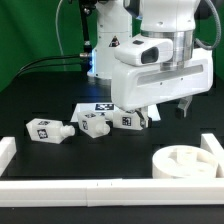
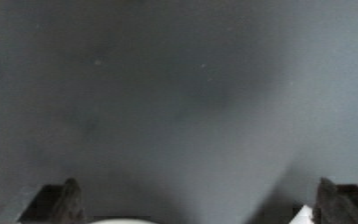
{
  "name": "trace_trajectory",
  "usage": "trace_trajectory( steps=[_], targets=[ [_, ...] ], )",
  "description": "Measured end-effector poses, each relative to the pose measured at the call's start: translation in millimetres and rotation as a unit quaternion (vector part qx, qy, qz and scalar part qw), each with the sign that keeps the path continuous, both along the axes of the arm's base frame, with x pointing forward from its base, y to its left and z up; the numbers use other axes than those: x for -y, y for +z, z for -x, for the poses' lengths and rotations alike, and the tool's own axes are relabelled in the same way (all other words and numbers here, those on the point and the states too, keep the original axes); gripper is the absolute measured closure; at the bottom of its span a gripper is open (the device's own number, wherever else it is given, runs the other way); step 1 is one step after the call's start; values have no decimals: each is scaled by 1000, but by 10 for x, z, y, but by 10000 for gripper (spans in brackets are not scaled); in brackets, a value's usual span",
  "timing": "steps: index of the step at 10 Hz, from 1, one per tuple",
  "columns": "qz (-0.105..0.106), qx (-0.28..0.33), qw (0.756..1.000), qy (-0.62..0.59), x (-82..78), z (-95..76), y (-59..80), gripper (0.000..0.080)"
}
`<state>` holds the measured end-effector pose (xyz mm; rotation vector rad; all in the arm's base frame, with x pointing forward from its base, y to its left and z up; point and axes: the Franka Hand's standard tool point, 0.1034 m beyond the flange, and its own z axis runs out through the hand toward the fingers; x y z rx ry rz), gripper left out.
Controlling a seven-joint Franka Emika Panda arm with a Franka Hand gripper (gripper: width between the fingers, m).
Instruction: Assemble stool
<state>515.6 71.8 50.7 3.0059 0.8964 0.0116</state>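
- We see the claw (image 1: 168, 108) spread wide above the black table (image 1: 30, 100).
- Three white legs (image 1: 95, 122) carry black-and-white square tags (image 1: 41, 126).
- The round seat (image 1: 185, 162) lies nearby.

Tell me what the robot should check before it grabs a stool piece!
1. Fingers open: ok, they stand wide apart.
2. Fingers empty: ok, nothing is held between them.
3. Legs free to grab: ok, three lie loose, apart from the seat.
4. Seat ready: ok, it lies flat with no legs in it.
5. Fingers lined up over a leg: cannot tell, the wrist view is too blurry.
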Motion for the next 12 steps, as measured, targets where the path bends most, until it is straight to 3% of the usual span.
trace_trajectory(
  steps=[2, 3, 5, 6, 10, 12],
  targets=[
    [1, -2, 997, 74, 22, 27, -17, 151],
    [2, 0, 994, 111, 81, 154, -39, 151],
    [6, -5, 984, 178, 210, 623, 66, 151],
    [9, 15, 976, 218, 299, 774, 74, 151],
    [8, 4, 979, 204, 305, 808, 33, 151],
    [7, -7, 973, 232, 417, 1052, -85, 151]
  ],
)
